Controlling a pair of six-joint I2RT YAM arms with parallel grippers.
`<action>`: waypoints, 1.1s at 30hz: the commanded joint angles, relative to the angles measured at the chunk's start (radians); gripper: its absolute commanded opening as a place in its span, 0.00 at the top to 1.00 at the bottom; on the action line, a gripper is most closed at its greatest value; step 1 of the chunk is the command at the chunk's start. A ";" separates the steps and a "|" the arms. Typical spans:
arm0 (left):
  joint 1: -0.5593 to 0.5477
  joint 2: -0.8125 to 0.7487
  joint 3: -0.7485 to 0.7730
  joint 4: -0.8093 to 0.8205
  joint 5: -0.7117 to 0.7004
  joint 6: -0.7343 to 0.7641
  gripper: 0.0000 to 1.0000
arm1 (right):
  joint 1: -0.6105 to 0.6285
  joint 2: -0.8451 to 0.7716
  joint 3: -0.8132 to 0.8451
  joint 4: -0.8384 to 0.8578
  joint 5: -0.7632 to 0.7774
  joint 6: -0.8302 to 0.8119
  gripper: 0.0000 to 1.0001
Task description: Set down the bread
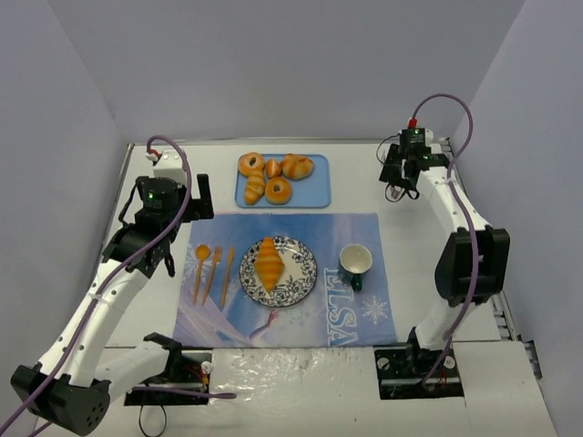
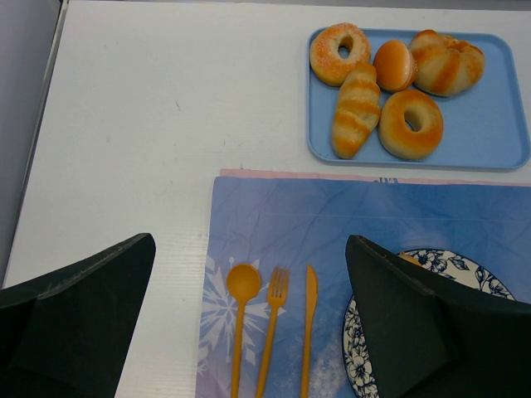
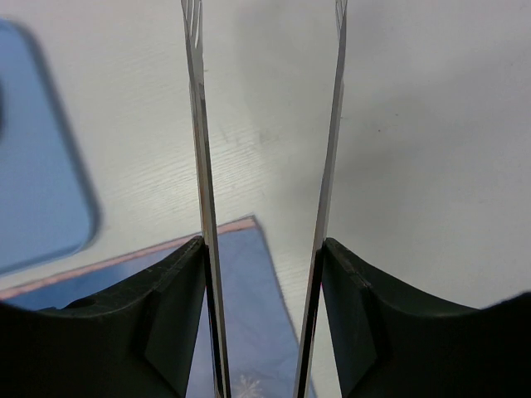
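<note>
Top external view showed us the bread (image 1: 268, 264) lying on the patterned plate (image 1: 306, 273), its tapered ends pointing to the far and near rim and both inside it, with rim showing on either side. The plate sat on the blue placemat (image 1: 351, 232), with an orange spoon (image 1: 201, 267), fork (image 1: 214, 271) and knife (image 1: 227, 271) lined up to its left and a cup (image 1: 355, 262) to its right, apart from it. Beyond the mat's far edge, just beside it, stood the blue tray (image 2: 498, 141), which held two ring donuts (image 2: 411, 123), a paler ridged roll (image 2: 357, 109) and two buns, all within its raised lip. In the left wrist view we saw the left fingers (image 2: 83, 315) spread wide and released, with nothing between them. One hung over the bare white counter (image 2: 166, 99) left of the mat, the other over the plate's left edge. A broad strip of open counter ran from there up to the far-left corner. The right fingers (image 3: 166, 323) hovered near the far-right corner, well apart from the plate. Their thin metal blades stood parted, gripping nothing, with counter and the mat's corner visible through the gap. Grey walls (image 1: 273, 73) closed the counter in on the far side and both flanks.
</note>
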 commanded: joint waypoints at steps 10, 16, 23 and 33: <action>0.007 -0.013 0.059 0.048 -0.025 0.018 0.03 | -0.056 0.220 -0.037 0.243 0.051 0.020 0.48; 0.006 -0.013 0.059 0.047 -0.024 0.021 0.03 | -0.098 0.265 -0.058 0.260 0.053 0.025 0.45; 0.006 -0.011 0.059 0.047 -0.024 0.021 0.03 | -0.102 0.286 -0.079 0.261 0.064 0.033 0.37; 0.006 -0.011 0.059 0.047 -0.024 0.021 0.03 | -0.102 0.229 -0.089 0.254 0.067 0.038 0.27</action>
